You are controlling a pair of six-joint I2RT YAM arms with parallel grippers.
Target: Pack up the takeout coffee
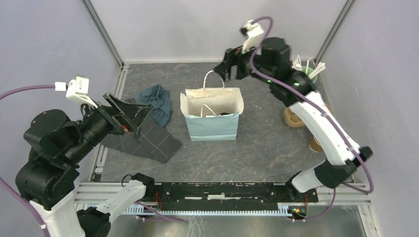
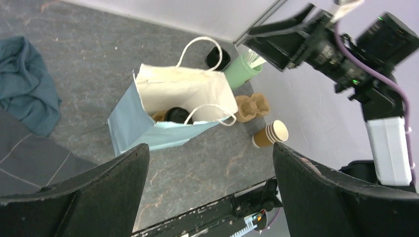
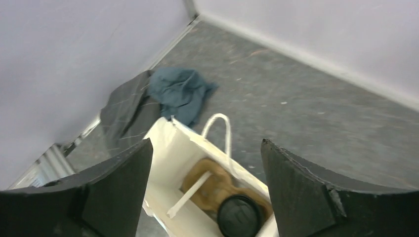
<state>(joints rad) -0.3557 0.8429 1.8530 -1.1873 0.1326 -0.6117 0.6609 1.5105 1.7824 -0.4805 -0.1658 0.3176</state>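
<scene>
The right gripper (image 3: pixel 206 148) hung with jaws spread wide above the open rim of the pale blue, white-lined paper bag (image 3: pixel 170 163). The brown paper takeout coffee cup with a round black lid (image 3: pixel 240 217) stood inside, near one end wall. The left gripper (image 2: pixel 207 153), equally wide, hovered well apart.

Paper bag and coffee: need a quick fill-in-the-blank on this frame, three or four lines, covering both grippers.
1. The takeout coffee sits ____ the paper bag.
2. Its lid is ____ in colour.
3. The right gripper hangs over the bag with its jaws ____.
4. The left gripper, off to the side, holds ____.

Missing words: inside; black; open; nothing
</scene>
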